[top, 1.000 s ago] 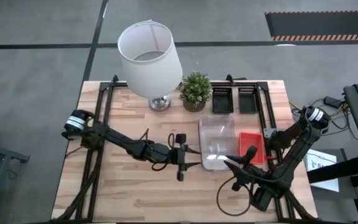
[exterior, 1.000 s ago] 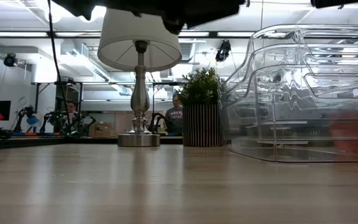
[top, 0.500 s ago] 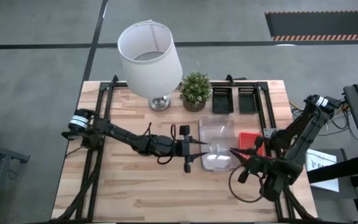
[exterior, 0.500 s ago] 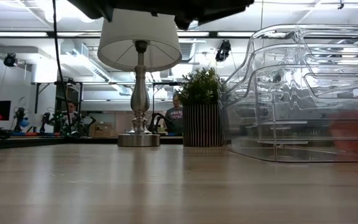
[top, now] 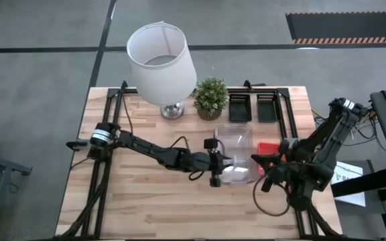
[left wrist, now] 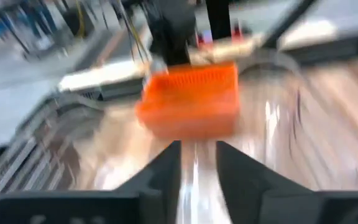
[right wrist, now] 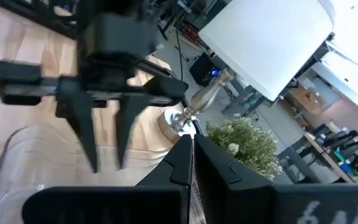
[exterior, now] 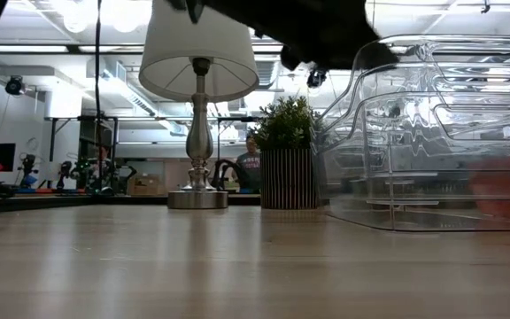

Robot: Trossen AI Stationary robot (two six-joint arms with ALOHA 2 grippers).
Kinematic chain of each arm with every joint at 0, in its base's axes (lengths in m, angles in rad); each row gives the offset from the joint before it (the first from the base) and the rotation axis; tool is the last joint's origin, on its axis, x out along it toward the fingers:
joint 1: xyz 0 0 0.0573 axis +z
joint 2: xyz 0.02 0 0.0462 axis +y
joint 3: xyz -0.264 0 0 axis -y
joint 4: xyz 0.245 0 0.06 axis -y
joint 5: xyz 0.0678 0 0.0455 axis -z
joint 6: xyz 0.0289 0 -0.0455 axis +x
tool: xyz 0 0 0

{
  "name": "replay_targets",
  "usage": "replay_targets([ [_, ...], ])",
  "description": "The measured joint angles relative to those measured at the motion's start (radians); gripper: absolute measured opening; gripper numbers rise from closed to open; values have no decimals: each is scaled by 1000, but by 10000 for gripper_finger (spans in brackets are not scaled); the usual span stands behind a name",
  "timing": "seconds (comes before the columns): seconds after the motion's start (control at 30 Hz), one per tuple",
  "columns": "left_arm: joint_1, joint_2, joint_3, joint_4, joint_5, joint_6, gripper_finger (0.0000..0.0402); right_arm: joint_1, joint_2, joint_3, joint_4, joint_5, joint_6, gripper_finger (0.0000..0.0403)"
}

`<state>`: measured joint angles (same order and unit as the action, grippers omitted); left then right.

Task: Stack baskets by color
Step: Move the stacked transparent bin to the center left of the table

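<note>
The left end effector [top: 225, 165] has advanced to the clear basket's [top: 235, 142] nine-o'clock rim, fingers narrowing, while the right end effector [top: 263, 161], now closed, nears its three-o'clock side beside the red basket [top: 269, 147], suggesting an imminent lift.

The left arm is stretched well above the table from its left edge, and its left gripper [top: 228, 163] is held near the middle with fingers slightly parted. The right arm is folded by the right edge, the right gripper [top: 254, 159] pressed closed.
</note>
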<state>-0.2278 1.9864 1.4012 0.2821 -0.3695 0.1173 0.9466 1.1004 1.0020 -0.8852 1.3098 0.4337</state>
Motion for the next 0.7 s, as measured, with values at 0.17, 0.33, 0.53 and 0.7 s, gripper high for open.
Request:
replay_targets([
  [0.17, 16, -1, 79, -277, 13, -7, 13, 0, -65, -22, -28, 0, 10, 9],
  [0.33, 29, -4, 70, -330, 39, -36, 4, 0, -108, -65, -32, -1, 11, 9],
  [0.53, 38, -44, 91, -521, 40, -121, 1, 0, -132, -74, -31, -1, 7, 9],
  [0.7, 39, -101, 86, -646, 21, -139, 1, 0, -132, -74, -31, -3, -1, 9],
])
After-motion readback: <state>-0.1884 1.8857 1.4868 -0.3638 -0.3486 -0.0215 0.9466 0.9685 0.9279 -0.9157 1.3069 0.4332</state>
